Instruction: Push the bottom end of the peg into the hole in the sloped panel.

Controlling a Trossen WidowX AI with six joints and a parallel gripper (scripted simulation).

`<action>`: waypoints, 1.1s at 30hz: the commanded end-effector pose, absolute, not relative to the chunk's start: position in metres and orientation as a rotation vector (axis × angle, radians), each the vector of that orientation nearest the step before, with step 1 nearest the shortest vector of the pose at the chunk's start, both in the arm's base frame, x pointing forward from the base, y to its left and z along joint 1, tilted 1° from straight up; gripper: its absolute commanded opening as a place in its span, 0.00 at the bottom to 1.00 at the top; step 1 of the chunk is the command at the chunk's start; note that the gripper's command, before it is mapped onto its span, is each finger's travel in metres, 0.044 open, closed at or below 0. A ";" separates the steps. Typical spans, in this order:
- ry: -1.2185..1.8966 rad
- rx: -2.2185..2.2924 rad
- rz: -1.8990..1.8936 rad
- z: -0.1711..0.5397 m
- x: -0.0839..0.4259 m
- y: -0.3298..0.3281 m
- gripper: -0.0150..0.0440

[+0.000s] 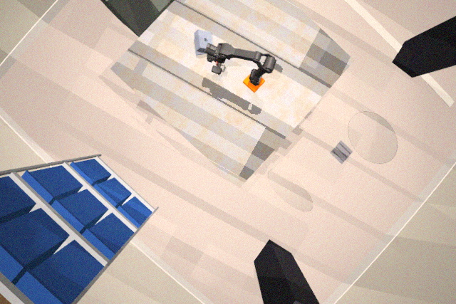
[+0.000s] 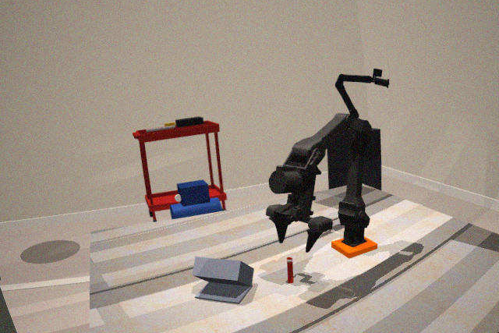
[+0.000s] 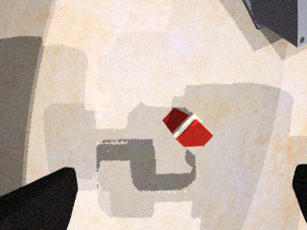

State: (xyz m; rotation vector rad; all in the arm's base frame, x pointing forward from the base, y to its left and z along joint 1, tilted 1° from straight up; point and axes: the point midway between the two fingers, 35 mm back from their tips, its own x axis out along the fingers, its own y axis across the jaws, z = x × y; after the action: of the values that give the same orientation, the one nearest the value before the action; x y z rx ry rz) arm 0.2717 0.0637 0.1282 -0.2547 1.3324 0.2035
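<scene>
The red peg (image 2: 290, 271) (image 3: 194, 134) stands upright on the table, with a pale band near its top. Its top face looks flat-sided in the wrist view. The gripper (image 2: 294, 246) (image 3: 184, 172) is open and empty, pointing down above the peg, with its fingertips higher than the peg top. In the wrist view the peg shows between the two fingers sideways, a little above the line of their tips. The grey-blue sloped panel (image 1: 200, 43) (image 2: 221, 267) (image 3: 275, 16) stands apart from the peg. Its small dark hole (image 1: 205, 40) shows in the top view; the face is turned away in the exterior view.
The arm's orange base (image 1: 254, 87) (image 2: 349, 250) sits on the table behind the gripper. The panel is the nearest object to the peg. A red cart (image 2: 177, 132), a blue bin rack (image 1: 73, 197) and a dark green block (image 1: 136, 2) stand beyond the work area.
</scene>
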 end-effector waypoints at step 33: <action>1.531 0.387 -0.349 0.118 0.292 0.059 1.00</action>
State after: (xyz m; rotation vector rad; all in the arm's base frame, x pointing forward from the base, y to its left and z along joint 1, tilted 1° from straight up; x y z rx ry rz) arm 0.2911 0.0583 0.1181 0.3717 1.5330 -0.3433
